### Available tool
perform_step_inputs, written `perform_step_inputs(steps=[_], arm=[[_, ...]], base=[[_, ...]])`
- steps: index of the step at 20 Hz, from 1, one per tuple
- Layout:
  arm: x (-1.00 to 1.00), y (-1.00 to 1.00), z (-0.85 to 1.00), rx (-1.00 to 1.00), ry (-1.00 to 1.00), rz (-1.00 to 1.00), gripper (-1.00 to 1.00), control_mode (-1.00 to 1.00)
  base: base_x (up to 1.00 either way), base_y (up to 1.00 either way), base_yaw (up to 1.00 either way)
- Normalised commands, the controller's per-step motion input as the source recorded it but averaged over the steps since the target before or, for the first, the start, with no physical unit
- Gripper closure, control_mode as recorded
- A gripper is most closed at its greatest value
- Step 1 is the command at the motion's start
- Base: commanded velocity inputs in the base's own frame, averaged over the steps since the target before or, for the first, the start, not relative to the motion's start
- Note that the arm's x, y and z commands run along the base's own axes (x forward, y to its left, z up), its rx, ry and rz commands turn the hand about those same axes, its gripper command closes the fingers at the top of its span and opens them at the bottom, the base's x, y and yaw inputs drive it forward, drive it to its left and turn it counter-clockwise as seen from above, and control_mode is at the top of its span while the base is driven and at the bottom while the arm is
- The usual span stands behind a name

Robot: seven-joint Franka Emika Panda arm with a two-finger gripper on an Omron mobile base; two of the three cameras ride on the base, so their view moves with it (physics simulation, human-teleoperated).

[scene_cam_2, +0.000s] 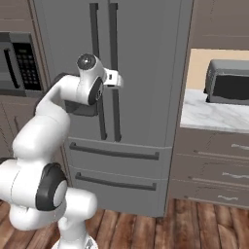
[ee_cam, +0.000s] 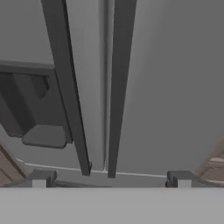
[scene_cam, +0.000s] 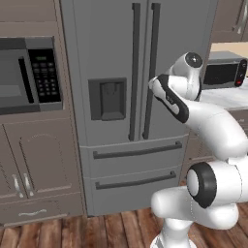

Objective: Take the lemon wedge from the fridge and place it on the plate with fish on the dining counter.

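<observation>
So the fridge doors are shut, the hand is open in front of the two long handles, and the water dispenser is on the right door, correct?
Not quite: the dispenser recess sits in the left door of the fridge, as the left base view shows. The rest holds: both doors are shut and the hand is open, facing the two long handles.
</observation>
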Motion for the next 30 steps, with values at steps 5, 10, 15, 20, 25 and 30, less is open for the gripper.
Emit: perform_step_inputs(steps=[5,10,15,20,25,30], arm=[[0.43,0.0,-0.22,0.0,-0.03,0.0,-1.0,-1.0],[0.27,0.0,-0.01,0.0,-0.01,0.0,-1.0,-1.0],[0.52,0.0,0.0,0.0,0.0,0.0,-1.0,-1.0],[0.43,-0.03,-0.04,0.01,0.0,0.0,-1.0,-1.0],[0.37,-0.03,-0.11,0.0,0.0,0.0,-1.0,-1.0],[0.4,0.0,-0.06,0.0,0.0,0.0,-1.0,-1.0]], base=[[0.0,0.0,0.0],[0.0,0.0,0.0],[0.0,0.0,0.0],[0.0,0.0,0.0],[0.0,0.0,0.0],[0.0,0.0,0.0]])
